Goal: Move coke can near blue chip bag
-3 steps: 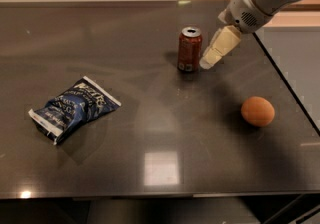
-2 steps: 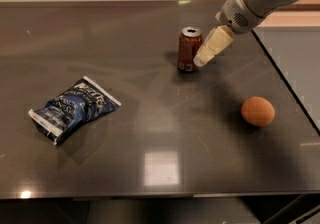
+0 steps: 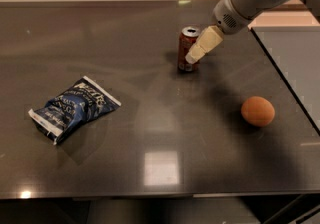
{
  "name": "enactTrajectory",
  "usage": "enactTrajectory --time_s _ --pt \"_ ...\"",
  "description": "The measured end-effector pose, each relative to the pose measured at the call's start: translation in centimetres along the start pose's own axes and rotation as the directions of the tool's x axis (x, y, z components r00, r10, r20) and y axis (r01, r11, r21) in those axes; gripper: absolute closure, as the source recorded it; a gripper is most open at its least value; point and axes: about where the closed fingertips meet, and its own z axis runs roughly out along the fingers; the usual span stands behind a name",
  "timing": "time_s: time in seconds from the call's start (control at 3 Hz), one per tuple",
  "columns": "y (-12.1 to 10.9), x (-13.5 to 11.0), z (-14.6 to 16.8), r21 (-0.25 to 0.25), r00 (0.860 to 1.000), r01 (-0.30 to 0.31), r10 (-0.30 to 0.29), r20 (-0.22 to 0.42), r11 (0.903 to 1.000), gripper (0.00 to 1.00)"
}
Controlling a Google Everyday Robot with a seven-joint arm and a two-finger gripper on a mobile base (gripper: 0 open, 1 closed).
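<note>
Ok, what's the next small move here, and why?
Probably ease the gripper onto the can to take hold of it: the gripper is at the can's right side, the can stands upright, and the chip bag lies far to the left.

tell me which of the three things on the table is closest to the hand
The coke can, the red upright one: the hand sits right at it, while the orange fruit and blue chip bag lie well away.

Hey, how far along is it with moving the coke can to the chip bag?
Early on. Done: the gripper is at the can. In hand: getting a grip; the can stands upright on the table, not lifted. Left: the whole carry to the bag, far off at front left.
</note>
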Motion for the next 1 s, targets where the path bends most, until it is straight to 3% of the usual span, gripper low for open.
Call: enactTrajectory --time_s 0.33,0.67,1.0 --pt "-0.4 -0.4 1.2 -0.007 1.0 -0.013 0.013 -0.006 0.9999 0.0" --pt "-0.6 -0.7 1.9 -0.012 1.0 -0.022 0.022 -0.011 0.9997 0.16" --pt "-0.4 -1.2 2.2 -0.025 1.0 -0.024 0.024 -0.008 0.9994 0.39"
